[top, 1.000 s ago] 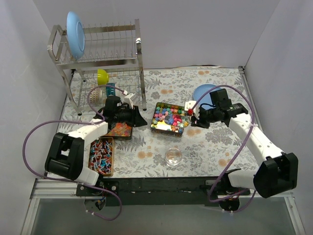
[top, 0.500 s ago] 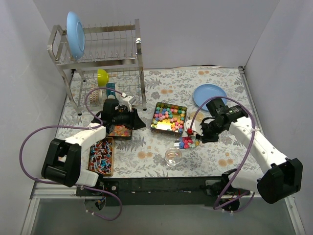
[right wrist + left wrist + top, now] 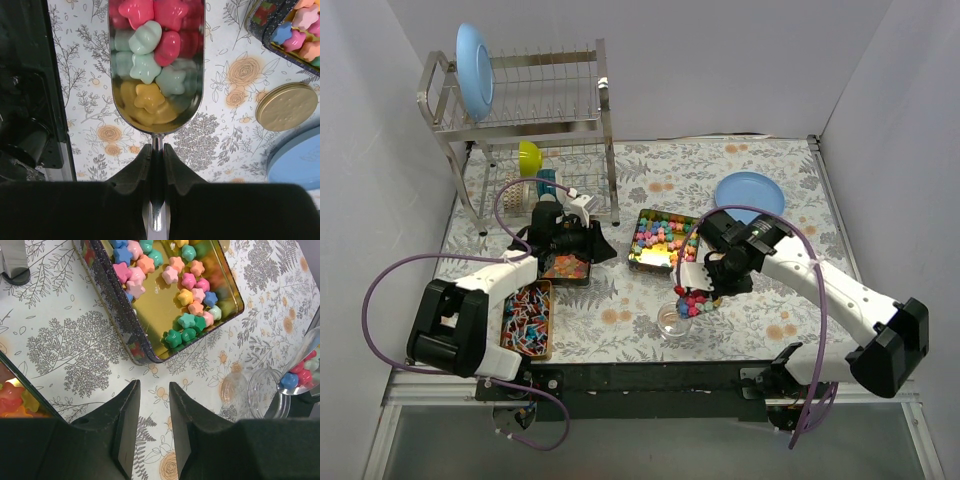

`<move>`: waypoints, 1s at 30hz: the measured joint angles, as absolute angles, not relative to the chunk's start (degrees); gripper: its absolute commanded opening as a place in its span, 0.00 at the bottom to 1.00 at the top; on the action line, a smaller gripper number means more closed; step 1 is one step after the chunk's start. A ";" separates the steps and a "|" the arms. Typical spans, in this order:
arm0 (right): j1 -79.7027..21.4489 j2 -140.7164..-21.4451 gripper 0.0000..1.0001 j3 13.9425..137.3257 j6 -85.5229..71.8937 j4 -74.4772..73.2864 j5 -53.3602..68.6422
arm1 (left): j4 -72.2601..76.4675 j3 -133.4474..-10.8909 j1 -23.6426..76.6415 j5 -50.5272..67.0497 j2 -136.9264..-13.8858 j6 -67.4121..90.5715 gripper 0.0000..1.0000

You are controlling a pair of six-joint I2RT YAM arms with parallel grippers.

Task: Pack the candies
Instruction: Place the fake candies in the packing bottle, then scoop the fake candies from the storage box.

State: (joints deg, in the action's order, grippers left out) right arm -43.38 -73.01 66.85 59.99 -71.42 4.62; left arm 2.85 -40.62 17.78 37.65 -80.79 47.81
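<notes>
Star-shaped candies (image 3: pixel 665 240) in mixed colours fill an open tin (image 3: pixel 132 347) at the table's middle. My right gripper (image 3: pixel 157 150) is shut on the thin metal handle of a scoop (image 3: pixel 156 117). The scoop is heaped with pink, mint and yellow candies (image 3: pixel 150 50). In the top view the loaded scoop (image 3: pixel 693 298) hangs just above and beside a small clear jar (image 3: pixel 674 320). My left gripper (image 3: pixel 154 385) hovers over the tablecloth left of the tin, its jaws a little apart with nothing between them.
A dish rack (image 3: pixel 520 120) with a blue plate (image 3: pixel 475 70) stands at the back left. Another blue plate (image 3: pixel 750 192) lies at the back right. A round gold lid (image 3: pixel 286 106) lies near it. Two more filled tins (image 3: pixel 527 318) sit by the left arm.
My right arm has carried the loaded scoop from beside the candy tin toward the near side, to above the clear jar. The left gripper has barely moved.
</notes>
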 measured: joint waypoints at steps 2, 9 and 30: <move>-45.32 -75.33 0.01 68.66 58.30 -72.18 2.00 | 3.25 -40.64 17.78 37.58 -81.10 47.79 0.30; -51.81 -78.46 0.01 70.91 54.61 -72.97 -6.02 | 3.64 -40.69 17.78 37.47 -81.34 47.77 0.30; -48.62 -81.23 0.01 81.01 56.36 -71.11 -16.29 | 8.10 -40.10 17.74 39.07 -83.99 52.71 0.25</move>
